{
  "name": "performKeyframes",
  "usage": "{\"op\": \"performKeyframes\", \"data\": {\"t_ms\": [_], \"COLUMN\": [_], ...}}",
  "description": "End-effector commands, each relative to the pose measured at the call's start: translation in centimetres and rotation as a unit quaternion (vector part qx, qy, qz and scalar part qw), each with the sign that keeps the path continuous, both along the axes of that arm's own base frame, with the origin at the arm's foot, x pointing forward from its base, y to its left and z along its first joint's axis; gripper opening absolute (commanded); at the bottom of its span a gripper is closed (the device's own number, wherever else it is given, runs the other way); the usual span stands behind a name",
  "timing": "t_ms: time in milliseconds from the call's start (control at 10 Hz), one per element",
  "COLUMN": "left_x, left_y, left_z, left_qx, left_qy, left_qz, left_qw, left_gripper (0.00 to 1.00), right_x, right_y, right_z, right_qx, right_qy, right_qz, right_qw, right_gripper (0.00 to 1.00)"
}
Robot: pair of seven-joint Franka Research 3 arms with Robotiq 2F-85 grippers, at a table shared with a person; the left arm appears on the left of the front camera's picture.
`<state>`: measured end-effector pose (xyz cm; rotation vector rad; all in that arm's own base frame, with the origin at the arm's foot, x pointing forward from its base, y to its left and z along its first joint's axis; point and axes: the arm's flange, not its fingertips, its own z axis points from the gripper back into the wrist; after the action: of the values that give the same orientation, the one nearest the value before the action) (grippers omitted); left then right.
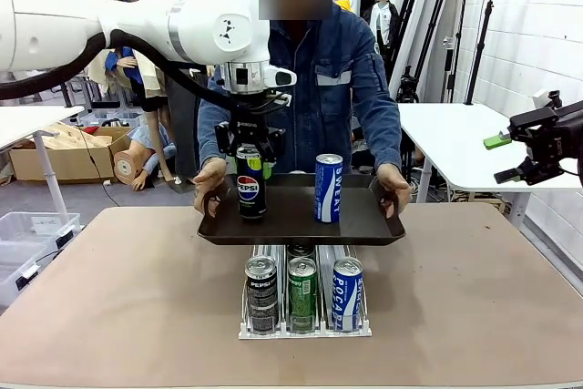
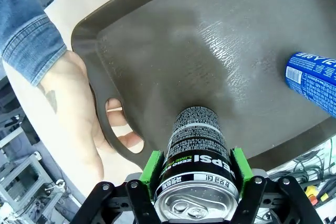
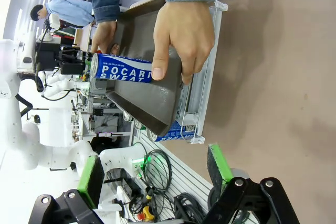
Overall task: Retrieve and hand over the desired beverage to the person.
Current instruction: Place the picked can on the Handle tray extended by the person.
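A black Pepsi can (image 1: 251, 190) is upright just above the left part of a dark tray (image 1: 291, 230), and my left gripper (image 1: 250, 166) is shut on its upper half from above. In the left wrist view the green pads (image 2: 151, 169) press both sides of the Pepsi can (image 2: 197, 145), whose base is just above the tray (image 2: 210, 40). The person (image 1: 342, 88), in a denim jacket, holds the tray by both ends at the far side of the table. My right gripper (image 1: 506, 157) hangs open at the far right, away from the tray; its fingers (image 3: 92, 179) are spread with nothing between them.
A blue Pocari Sweat can (image 1: 328, 189) stands on the tray to the right of the Pepsi. Under the tray's front edge, a clear rack (image 1: 305, 327) holds rows of Pepsi, green and Pocari cans. A white table (image 1: 455, 138) stands at the right.
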<state>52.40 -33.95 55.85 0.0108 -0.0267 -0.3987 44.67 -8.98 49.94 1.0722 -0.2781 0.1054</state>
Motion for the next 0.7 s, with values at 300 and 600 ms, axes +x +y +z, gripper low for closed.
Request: {"op": "performKeyframes", "data": {"t_ms": [300,600], "left_x": [-1.21,-1.22], "left_y": [0.4,0.32], "left_z": [-0.99,-1.03], "left_qx": [-0.014,-0.007], "left_qy": [-0.005,-0.007], "left_qz": [-0.002,0.003], "left_qw": [1.0,1.0], "left_gripper": [0.11,0.11], "right_x": [-0.03,-0.03], "right_y": [0.05,0.05], "right_z": [0.01,0.01], "right_qx": [0.001,0.001], "right_qy": [0.002,0.002], "right_qz": [-0.001,-0.001], "right_qw": [1.0,1.0], "right_gripper": [1.0,1.0]}}
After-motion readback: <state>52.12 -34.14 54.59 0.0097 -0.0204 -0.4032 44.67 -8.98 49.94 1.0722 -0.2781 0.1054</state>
